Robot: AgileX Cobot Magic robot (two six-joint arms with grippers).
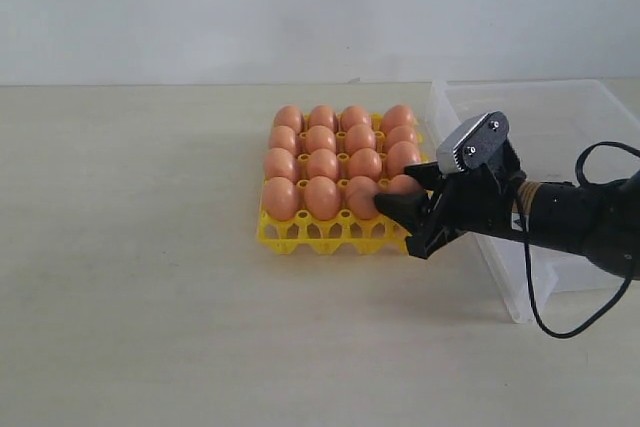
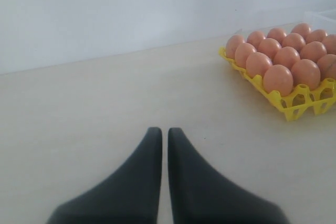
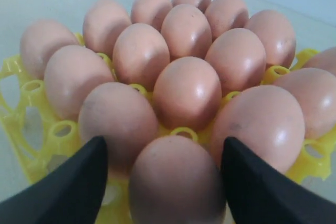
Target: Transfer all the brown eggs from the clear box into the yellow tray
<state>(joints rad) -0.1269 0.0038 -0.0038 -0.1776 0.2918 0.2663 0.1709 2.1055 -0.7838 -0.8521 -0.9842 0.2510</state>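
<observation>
Exterior view: sixteen smooth, matte brown eggs (image 1: 322, 165) stand in four rows of four, filling the yellow tray (image 1: 300, 235). The tray is a glossy plastic openwork grid whose arched feet rest on the pale, flat table (image 1: 130, 247). At the tray's 3 o'clock, just beside it, lies the clear box (image 1: 560, 107), a shallow transparent plastic rectangle with low walls and rounded corners. The right gripper (image 1: 400, 225), black and angular with a grey metal plate on top, crosses in front of the box to the tray's 4 o'clock corner, one finger on either side of the corner egg.

Left wrist view: the left gripper (image 2: 164, 132) hangs over the table (image 2: 105, 93), its two dark, matte, tapered fingers (image 2: 136, 182) drawn together to a thin slit. The eggs (image 2: 278, 78) in their tray (image 2: 294, 106) sit well apart from it.

Right wrist view: the eggs (image 3: 186, 93) show faint dark specks and a soft sheen, with yellow tray (image 3: 21, 72) rings between them. The right gripper (image 3: 164, 145) has its jaws open. A black wedge-shaped finger (image 3: 68, 192) stands at each side of the nearest egg (image 3: 176, 182), which sits in its cup, and neither finger clearly presses the shell
</observation>
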